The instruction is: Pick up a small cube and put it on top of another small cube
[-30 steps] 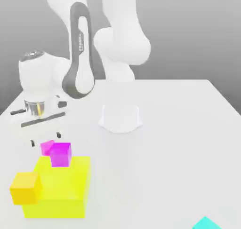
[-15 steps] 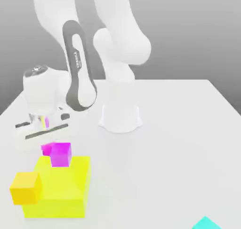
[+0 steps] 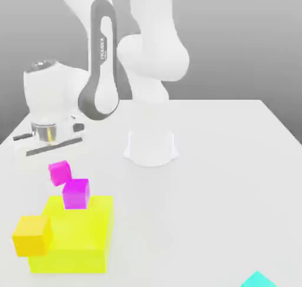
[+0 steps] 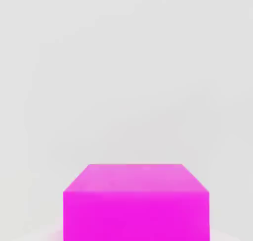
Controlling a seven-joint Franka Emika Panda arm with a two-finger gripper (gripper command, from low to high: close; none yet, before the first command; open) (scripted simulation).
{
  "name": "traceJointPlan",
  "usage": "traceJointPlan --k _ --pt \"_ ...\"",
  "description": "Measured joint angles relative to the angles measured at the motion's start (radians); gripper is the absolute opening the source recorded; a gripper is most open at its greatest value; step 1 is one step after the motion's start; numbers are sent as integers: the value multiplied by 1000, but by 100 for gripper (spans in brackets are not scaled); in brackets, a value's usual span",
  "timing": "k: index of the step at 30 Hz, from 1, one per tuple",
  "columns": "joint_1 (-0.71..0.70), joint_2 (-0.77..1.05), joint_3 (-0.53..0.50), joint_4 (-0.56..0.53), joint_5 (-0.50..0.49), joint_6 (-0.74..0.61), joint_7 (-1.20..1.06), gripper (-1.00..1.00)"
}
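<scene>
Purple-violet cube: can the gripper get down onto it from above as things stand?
Probably yes. The purple-violet cube has nothing on top of it, and the hot-pink cube hangs just up and to the exterior view's left of it. The big yellow block sits under the purple-violet cube, so finger room in front looks clear.

Bright even light, faint soft shadows, no glare, slightly soft render
</scene>
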Motion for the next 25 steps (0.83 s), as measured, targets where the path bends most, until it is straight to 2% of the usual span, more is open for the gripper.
traceJointPlan --k 6,16,18,21,22,25 --pt "104 23 46 194 29 -176 -41 -100" --pt "236 76 127 557 -7 -483 -58 -100" --pt "251 109 129 589 -21 -481 -52 -100" --pt "253 192 124 581 -44 -391 -37 -100" --pt "254 209 123 578 -47 -371 -35 100" --pt "254 209 123 578 -47 -371 -35 100"
